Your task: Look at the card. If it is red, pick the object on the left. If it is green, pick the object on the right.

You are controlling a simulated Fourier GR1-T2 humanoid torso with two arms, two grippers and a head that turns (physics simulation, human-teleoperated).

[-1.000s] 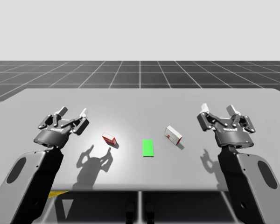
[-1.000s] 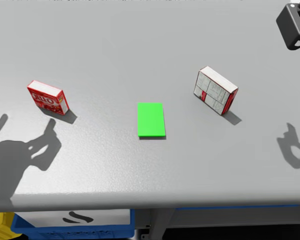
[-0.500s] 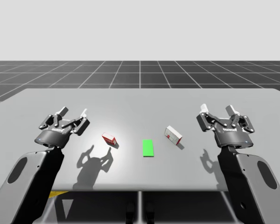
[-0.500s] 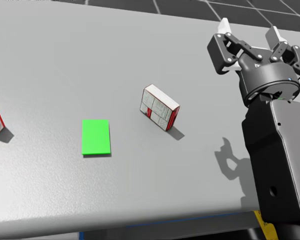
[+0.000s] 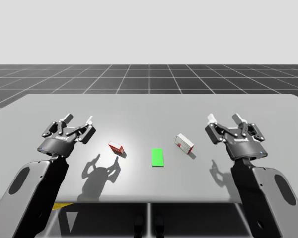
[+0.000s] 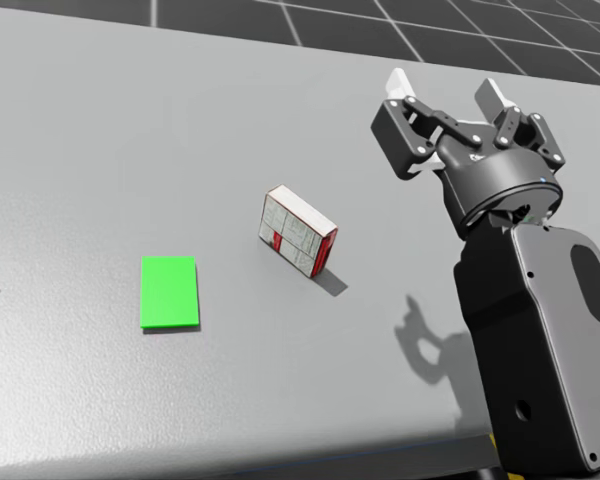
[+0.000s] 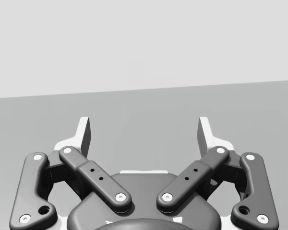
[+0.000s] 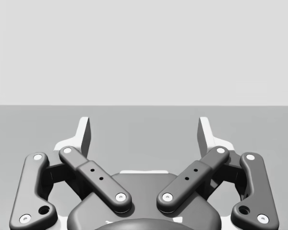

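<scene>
Matt grey table, matt card

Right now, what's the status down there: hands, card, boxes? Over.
Open and empty: left gripper, right gripper. Green card, so target is white-and-red box right of it, untouched. Nothing between it and right gripper; red box sits left of card.

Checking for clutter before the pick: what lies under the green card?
The card lies flat on the table; nothing sticks out around it. The patch it covers is hidden.
</scene>
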